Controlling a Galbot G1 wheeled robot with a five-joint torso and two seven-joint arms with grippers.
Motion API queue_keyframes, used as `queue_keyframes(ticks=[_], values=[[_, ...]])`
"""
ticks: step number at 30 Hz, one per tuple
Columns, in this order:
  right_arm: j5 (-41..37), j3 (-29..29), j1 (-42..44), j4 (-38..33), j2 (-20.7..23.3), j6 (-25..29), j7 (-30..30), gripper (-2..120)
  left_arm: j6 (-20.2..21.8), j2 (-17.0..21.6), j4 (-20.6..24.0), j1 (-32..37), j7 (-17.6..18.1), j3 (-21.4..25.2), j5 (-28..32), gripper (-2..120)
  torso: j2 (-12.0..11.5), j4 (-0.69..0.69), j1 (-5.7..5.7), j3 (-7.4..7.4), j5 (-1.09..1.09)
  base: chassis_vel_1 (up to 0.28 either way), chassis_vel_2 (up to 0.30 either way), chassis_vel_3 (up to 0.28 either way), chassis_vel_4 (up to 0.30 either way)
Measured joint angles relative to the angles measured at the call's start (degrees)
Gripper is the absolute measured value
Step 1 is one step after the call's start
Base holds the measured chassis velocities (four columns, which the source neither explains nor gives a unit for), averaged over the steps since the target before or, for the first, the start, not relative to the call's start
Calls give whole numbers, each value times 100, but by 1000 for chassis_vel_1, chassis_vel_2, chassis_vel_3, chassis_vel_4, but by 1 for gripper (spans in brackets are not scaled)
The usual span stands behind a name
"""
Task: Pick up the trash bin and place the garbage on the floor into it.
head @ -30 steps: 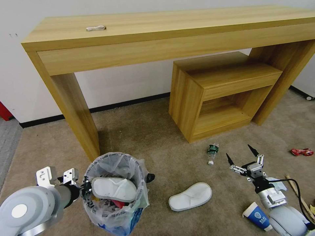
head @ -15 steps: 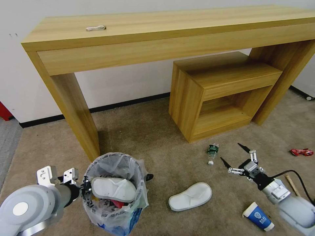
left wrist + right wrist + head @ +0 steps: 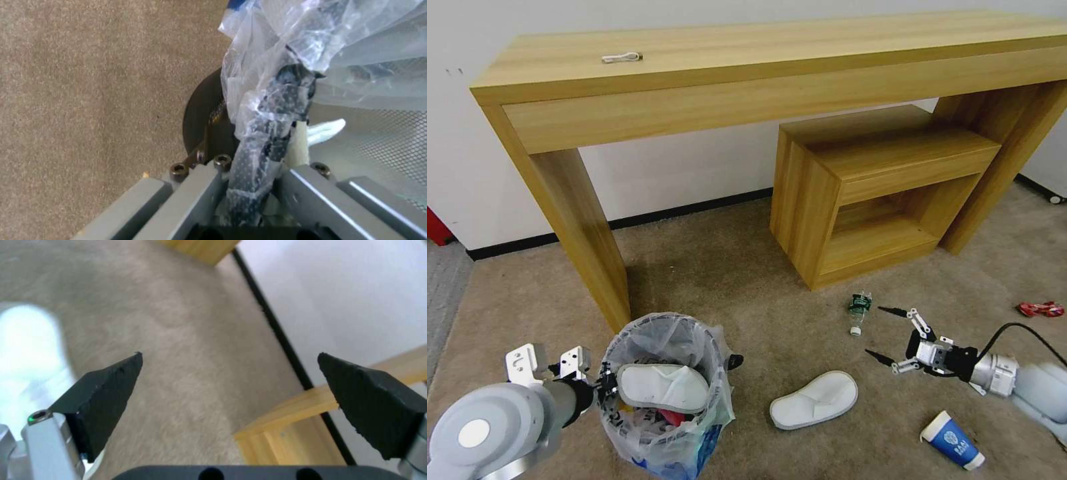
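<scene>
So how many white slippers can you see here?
2. One slipper in the bin lies across the top of the trash bin, which the left tool grips by the rim. The other slipper lies on the carpet, near the open right tool.

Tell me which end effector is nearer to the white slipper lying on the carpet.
The right. The right end effector hangs open just beyond the slipper, toward the bottle. The left end effector is shut on the trash bin rim, across the bin from it.
</scene>
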State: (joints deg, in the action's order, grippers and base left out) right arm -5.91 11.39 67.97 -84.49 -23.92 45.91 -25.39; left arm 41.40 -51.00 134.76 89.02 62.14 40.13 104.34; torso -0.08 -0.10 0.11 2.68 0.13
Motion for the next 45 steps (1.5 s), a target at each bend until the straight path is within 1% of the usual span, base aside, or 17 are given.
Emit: queue_keyframes(ticks=[2, 3, 6, 7, 9, 14, 16, 20, 23, 24, 26, 30, 32, 40, 45], values=[[-13, -45, -20, -53, 138, -34, -183, 100, 5, -29, 0, 11, -2, -26, -41, 0, 0, -1, 0, 0, 0, 0, 0, 0, 0], [-13, -45, -20, -53, 138, -34, -183, 100, 5, -29, 0, 11, -2, -26, -41, 0, 0, -1, 0, 0, 0, 0, 0, 0, 0], [-68, -98, -61, -95, 275, -51, -711, 100, 9, -88, -18, 12, -3, -64, -105, 0, 0, 0, 0, 0, 0, 0, 0, 0, 0], [-68, -98, -61, -95, 275, -51, -711, 100, 9, -88, -18, 12, -3, -64, -105, 0, 0, 0, 0, 0, 0, 0, 0, 0, 0], [-124, -135, -86, -101, 303, -47, -943, 100, 11, -130, -30, 6, -5, -86, -127, 0, 0, 0, 0, 0, 0, 0, 0, 0, 0], [-133, -268, -138, -125, 207, -57, -1027, 100, 18, -224, -41, 5, -7, -129, -189, 0, 0, 0, 0, 0, 0, 0, 0, 0, 0], [-143, -466, -230, -124, 78, -143, -960, 100, 19, -268, -57, -8, -9, -150, -213, 0, 0, 0, 0, 0, 0, 0, 0, 0, 0], [-162, -596, -299, -100, -74, -189, -801, 100, 25, -285, -89, -30, -10, -168, -217, 0, 0, 0, 0, 0, -1, 0, 0, 0, 0], [-172, -764, -335, -50, -276, -252, -565, 97, 36, -293, -115, -28, -14, -177, -224, 0, 0, 0, 0, 0, -1, 0, 0, 0, 0], [-172, -764, -335, -50, -276, -252, -565, 97, 36, -293, -115, -28, -14, -177, -224, 0, 0, 0, 0, 0, -1, 0, 0, 0, 0], [-184, -878, -364, 8, -460, -280, -414, 97, 38, -300, -143, -49, -21, -174, -224, 0, 0, 0, 0, 0, 0, 0, 0, 0, 0], [-253, -1002, -393, 48, -606, -328, -248, 97, 38, -312, -184, -74, -29, -195, -240, 0, 0, 0, 0, 0, -1, 0, 0, 0, 0], [-279, -1125, -417, 87, -755, -367, -72, 97, 38, -319, -217, -93, -35, -235, -254, 0, 0, 0, 0, 0, 0, 0, 0, 0, 0], [-350, -1242, -426, 52, -994, -468, 151, 96, 38, -310, -294, -138, -51, -301, -275, 0, 1, 1, 0, 0, -1, 0, 0, 0, 0], [-388, -1361, -430, 14, -1003, -512, 158, 96, 38, -289, -323, -174, -57, -344, -274, 0, 1, -1, 0, 0, -1, 0, 0, 0, 0]])
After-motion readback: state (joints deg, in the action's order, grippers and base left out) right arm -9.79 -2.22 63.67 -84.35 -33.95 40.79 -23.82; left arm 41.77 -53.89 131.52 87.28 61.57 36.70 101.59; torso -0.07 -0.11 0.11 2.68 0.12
